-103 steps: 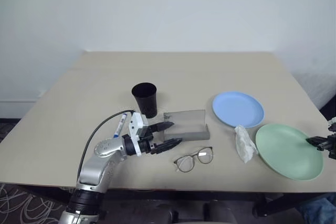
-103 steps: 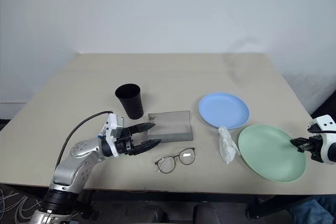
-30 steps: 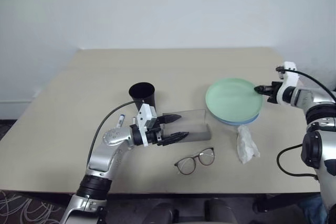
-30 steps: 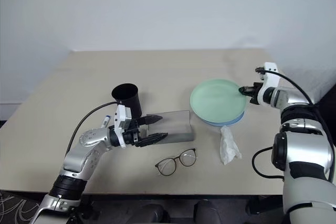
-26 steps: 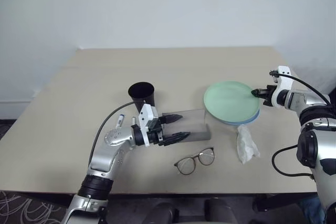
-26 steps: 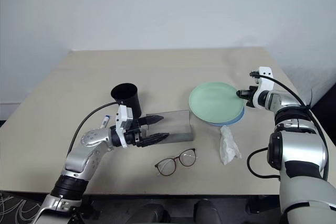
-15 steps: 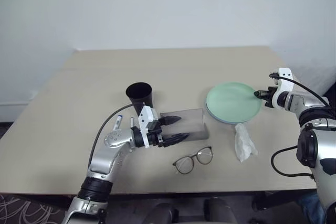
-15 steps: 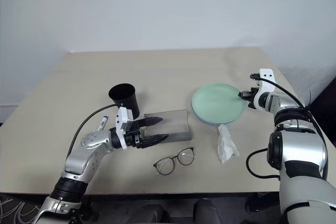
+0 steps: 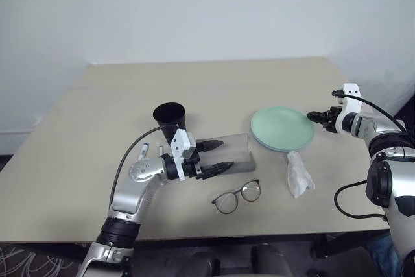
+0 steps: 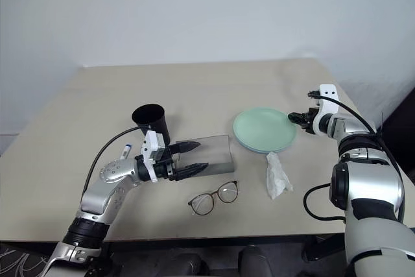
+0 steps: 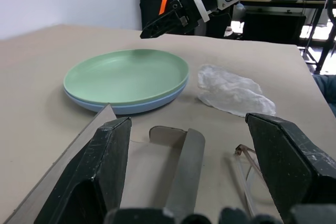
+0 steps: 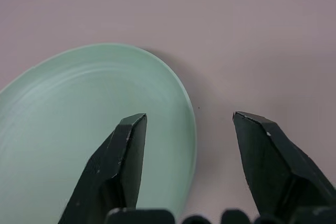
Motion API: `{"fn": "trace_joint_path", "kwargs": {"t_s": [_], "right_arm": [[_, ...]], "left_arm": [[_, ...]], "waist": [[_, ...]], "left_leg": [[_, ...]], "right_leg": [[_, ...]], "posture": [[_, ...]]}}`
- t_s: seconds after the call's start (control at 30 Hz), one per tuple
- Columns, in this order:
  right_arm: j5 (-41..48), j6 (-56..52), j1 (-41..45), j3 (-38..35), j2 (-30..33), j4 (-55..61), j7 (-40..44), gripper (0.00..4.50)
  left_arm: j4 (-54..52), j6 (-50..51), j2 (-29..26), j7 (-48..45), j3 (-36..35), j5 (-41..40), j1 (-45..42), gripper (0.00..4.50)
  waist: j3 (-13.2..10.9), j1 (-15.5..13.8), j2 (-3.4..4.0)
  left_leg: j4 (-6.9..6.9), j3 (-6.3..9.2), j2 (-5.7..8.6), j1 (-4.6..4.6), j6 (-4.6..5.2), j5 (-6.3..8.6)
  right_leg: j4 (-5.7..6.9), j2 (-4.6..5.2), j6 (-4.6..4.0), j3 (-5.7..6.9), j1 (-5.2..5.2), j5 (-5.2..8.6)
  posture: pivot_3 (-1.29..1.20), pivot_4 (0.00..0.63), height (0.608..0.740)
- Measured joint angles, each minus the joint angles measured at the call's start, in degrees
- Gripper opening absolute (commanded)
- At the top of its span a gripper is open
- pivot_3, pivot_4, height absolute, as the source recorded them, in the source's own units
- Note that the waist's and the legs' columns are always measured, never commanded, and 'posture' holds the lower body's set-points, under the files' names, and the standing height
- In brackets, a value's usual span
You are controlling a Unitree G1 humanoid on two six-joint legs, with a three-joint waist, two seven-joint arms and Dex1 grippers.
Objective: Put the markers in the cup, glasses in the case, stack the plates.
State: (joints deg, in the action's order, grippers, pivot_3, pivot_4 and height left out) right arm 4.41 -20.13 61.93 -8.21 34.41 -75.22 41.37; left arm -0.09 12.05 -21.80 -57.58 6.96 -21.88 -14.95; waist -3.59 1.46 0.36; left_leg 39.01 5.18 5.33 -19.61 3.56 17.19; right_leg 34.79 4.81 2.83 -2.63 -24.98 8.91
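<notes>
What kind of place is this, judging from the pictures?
Probably a lab or workshop: a plain beige table against a bare white wall, with cluttered benches and cables behind it in the left wrist view.

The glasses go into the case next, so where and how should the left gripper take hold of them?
Grip the glasses at the thin bridge between the round lenses, coming from above. They lie flat and folded on the table, temples tucked in, so the bridge keeps the fingers off the lenses.
</notes>
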Motion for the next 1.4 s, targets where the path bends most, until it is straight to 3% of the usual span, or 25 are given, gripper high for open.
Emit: {"fn": "trace_joint_path", "kwargs": {"t_s": [0.1,0.27,0.47,0.63,1.07,1.4], "right_arm": [[-0.11,0.83,0.0,0.29,1.06,0.6,2.92,2.71],[-2.04,1.42,-0.48,4.52,3.84,5.55,14.73,2.71],[-3.8,-1.34,-9.78,10.95,8.13,18.46,31.45,2.71],[-1.0,-7.8,-16.84,11.72,12.13,31.48,40.94,2.71],[5.13,-17.95,-28.56,13.59,13.58,50.62,44.58,2.71],[5.01,-19.32,-28.97,15.63,10.56,51.03,38.36,2.71]], "left_arm": [[0.06,-0.26,0.12,0.03,0.0,0.55,0.0,3.68],[0.04,-0.27,0.12,-0.03,0.0,0.61,0.0,3.68],[0.11,-0.27,0.08,-0.11,0.16,0.63,0.09,3.68],[0.09,-0.23,0.14,-0.57,0.74,0.61,0.15,3.68],[0.23,-0.23,0.28,-0.88,0.86,0.62,0.14,3.68],[0.35,-0.24,0.3,-0.91,0.86,0.62,0.14,3.68]], "waist": [[0.0,0.0,0.0],[0.0,0.01,0.01],[0.01,-0.2,0.01],[0.01,-0.17,0.02],[0.0,-0.25,-0.01],[0.0,-0.3,-0.02]], "left_leg": [[0.04,-0.01,0.01,0.0,0.02,-0.01],[0.11,0.0,0.0,0.01,0.08,0.02],[0.27,0.05,0.01,0.03,0.1,0.03],[0.37,0.02,-0.01,0.07,0.24,0.11],[0.79,0.02,-0.08,0.17,0.26,-0.01],[0.85,0.01,-0.09,0.15,0.26,-0.04]], "right_leg": [[0.0,0.0,0.03,0.0,0.02,-0.02],[0.0,-0.01,0.07,0.01,0.06,-0.04],[0.0,0.02,0.13,0.08,0.2,-0.07],[0.01,0.02,0.2,0.08,0.25,-0.12],[0.0,0.03,0.65,0.2,0.6,-0.25],[-0.02,0.04,0.65,0.24,0.59,-0.32]], "posture": [[0.0,0.0,0.74],[0.0,0.0,0.74],[0.0,0.0,0.74],[0.0,0.0,0.74],[0.0,0.0,0.74],[0.0,0.0,0.74]]}}
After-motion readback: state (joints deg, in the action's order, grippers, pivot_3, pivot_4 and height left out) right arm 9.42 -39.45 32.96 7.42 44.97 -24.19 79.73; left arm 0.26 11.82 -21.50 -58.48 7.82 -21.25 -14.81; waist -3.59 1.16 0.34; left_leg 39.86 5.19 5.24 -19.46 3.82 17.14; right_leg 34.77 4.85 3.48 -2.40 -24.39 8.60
